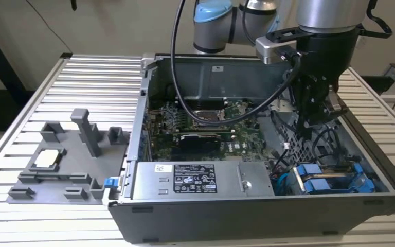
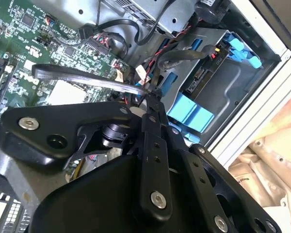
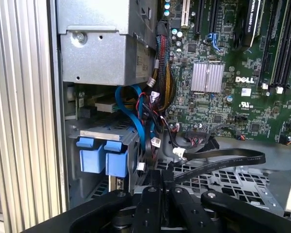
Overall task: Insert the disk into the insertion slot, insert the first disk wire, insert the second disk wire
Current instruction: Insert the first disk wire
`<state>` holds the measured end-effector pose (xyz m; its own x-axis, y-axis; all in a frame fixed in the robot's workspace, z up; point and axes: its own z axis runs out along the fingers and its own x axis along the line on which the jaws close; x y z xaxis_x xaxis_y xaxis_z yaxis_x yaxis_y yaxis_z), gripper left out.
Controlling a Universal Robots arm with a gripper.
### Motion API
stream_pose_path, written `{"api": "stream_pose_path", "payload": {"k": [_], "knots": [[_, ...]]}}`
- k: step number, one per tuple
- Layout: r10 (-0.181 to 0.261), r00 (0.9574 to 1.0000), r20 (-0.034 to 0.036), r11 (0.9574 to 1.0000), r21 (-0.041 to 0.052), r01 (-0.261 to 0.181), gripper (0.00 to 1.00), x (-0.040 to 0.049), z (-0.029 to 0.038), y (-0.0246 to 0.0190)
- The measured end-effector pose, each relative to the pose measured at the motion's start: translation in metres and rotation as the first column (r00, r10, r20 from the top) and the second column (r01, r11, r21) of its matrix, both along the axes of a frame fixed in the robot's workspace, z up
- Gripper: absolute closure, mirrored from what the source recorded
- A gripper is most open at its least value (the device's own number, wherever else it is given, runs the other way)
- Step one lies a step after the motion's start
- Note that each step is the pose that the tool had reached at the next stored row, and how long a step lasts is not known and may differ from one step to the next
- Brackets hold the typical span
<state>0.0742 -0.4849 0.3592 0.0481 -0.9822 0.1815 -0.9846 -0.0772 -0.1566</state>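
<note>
I have the gripper (image 3: 163, 174) pinched, as far as I can tell, on the black disk wire (image 3: 223, 158), held clear of the perforated cage (image 3: 233, 183), near the insertion slot (image 3: 99, 132) where the disk (image 3: 105, 162) already sits, blue tabs facing out

Green motherboard (image 1: 242, 135), labelled power supply (image 1: 249, 180), grey fixture (image 1: 81, 154) on slatted table (image 1: 94, 82)

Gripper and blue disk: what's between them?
In the first wrist view, loose blue, red and black wires lie between the gripper, shut on a flat black cable, and the disk.
</note>
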Motion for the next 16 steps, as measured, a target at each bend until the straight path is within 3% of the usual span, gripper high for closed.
{"api": "stream_pose_path", "payload": {"k": [2, 4, 5, 6, 7, 8, 9, 13, 14, 16], "knots": [[0.0, 1.0, 0.0001, 1.0, -0.0045, 0.0, 0.86, 0.0, 0.0, 0.0002], [0.0, 1.0, 0.0, 0.9998, -0.0195, 0.0, 0.84, -0.0001, 0.0001, 0.0012], [0.001, 1.0, 0.0, 0.9997, -0.0235, -0.001, 0.78, 0.0, -0.0001, 0.0017], [0.002, 1.0, -0.0001, 0.9997, -0.0238, -0.002, 0.78, 0.0, -0.0001, 0.0016], [0.003, 1.0, 0.0, 0.9998, -0.0207, -0.003, 0.72, 0.0, 0.0, 0.0013], [0.004, 1.0, 0.0001, 1.0, -0.0057, -0.004, 0.72, 0.0001, 0.0001, 0.0011], [0.004, 1.0, 0.0001, 0.9999, 0.0122, -0.004, 0.65, 0.0, 0.0, 0.0004], [0.004, 1.0, 0.0004, 0.9964, 0.0849, -0.004, 0.65, 0.0001, -0.0001, -0.0041], [0.004, 1.0, 0.0004, 0.9951, 0.099, -0.004, 0.65, 0.0002, -0.0002, -0.006], [0.004, 1.0, 0.0006, 0.994, 0.109, -0.004, 0.65, 0.0004, -0.0002, -0.0113]]}}
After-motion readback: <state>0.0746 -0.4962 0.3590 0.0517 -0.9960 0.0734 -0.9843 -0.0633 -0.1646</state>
